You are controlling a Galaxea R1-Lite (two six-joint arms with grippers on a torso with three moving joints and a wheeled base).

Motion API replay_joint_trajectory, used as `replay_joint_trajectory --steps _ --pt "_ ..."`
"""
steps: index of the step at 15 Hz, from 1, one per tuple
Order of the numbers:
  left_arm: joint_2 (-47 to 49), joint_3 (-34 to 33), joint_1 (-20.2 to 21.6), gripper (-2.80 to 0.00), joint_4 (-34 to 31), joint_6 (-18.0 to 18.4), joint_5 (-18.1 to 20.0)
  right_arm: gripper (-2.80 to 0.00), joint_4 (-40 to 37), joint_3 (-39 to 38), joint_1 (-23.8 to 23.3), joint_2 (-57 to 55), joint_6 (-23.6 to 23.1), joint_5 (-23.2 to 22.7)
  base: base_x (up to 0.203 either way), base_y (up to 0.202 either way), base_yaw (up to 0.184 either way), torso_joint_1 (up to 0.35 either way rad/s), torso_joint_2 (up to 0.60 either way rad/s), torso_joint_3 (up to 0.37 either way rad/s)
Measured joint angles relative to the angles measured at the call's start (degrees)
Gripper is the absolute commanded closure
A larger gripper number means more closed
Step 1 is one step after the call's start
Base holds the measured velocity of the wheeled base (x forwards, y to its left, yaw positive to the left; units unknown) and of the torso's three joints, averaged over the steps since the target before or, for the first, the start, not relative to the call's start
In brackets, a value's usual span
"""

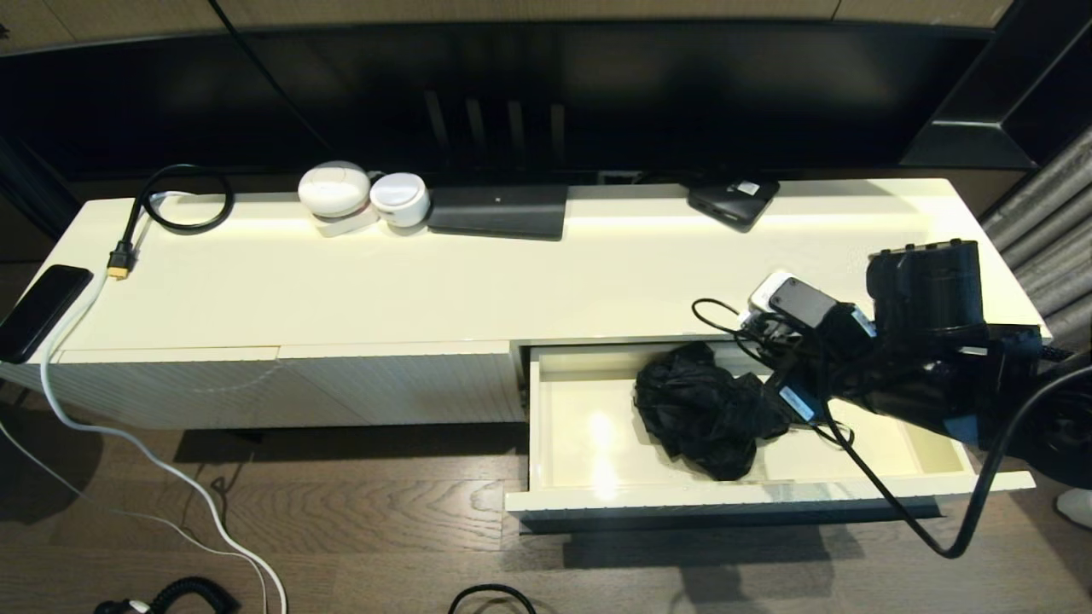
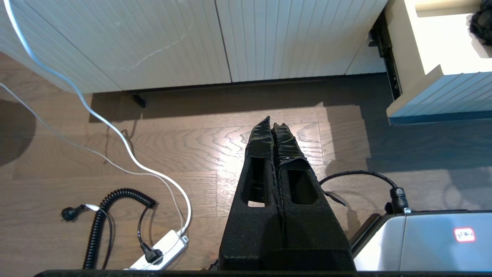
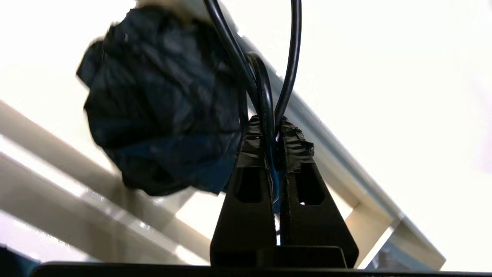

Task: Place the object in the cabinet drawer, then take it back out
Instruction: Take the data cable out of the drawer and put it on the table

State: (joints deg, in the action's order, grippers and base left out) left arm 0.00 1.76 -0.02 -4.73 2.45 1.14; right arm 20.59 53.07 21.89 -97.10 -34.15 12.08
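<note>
The cabinet drawer (image 1: 589,426) stands pulled out at the cabinet's right end, with its glossy cream inside showing. A crumpled black bag (image 1: 704,409) lies in its middle. My right gripper (image 1: 755,334) hovers over the drawer's back right part, shut on a looped black cable (image 1: 710,314). In the right wrist view the cable loops (image 3: 265,88) rise from between the fingertips (image 3: 298,144), with the bag (image 3: 161,104) beside them and the drawer wall (image 3: 369,215) below. My left gripper (image 2: 273,129) is shut on nothing, low over the wooden floor left of the drawer (image 2: 434,50).
On the cabinet top (image 1: 478,281) sit two white round devices (image 1: 334,191), a flat black box (image 1: 498,211), a black router (image 1: 734,200), a black cable with a gold plug (image 1: 179,200) and a phone (image 1: 38,309). A power strip (image 2: 161,250) and cords lie on the floor.
</note>
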Motion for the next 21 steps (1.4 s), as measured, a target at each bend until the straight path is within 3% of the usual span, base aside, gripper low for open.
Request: replay_joint_trajectory --steps 3,8,12,18,19,20,21 --pt "0.0 0.0 0.0 0.00 0.0 0.0 0.0 0.00 -0.2 3.7 2.2 -0.2 0.0 2.0 0.000 0.000 0.000 0.000 0.00 0.000" --pt "0.0 0.0 0.0 0.00 0.0 0.0 0.0 0.00 -0.3 17.2 5.9 -7.0 0.9 5.2 0.000 0.000 0.000 0.000 0.00 0.000" --pt "0.0 0.0 0.0 0.00 0.0 0.0 0.0 0.00 0.0 26.1 6.6 -15.4 3.6 6.9 0.000 0.000 0.000 0.000 0.00 0.000" --pt "0.0 0.0 0.0 0.00 0.0 0.0 0.0 0.00 0.5 35.1 6.7 -25.2 3.7 7.8 0.000 0.000 0.000 0.000 0.00 0.000" --pt "0.0 0.0 0.0 0.00 0.0 0.0 0.0 -1.11 0.3 35.9 6.7 -25.9 3.6 7.8 0.000 0.000 0.000 0.000 0.00 0.000" --pt "0.0 0.0 0.0 0.00 0.0 0.0 0.0 -2.80 0.2 36.4 6.7 -26.3 3.6 7.9 0.000 0.000 0.000 0.000 0.00 0.000" --pt "0.0 0.0 0.0 0.00 0.0 0.0 0.0 -2.80 -0.1 36.8 6.7 -26.7 3.6 7.8 0.000 0.000 0.000 0.000 0.00 0.000"
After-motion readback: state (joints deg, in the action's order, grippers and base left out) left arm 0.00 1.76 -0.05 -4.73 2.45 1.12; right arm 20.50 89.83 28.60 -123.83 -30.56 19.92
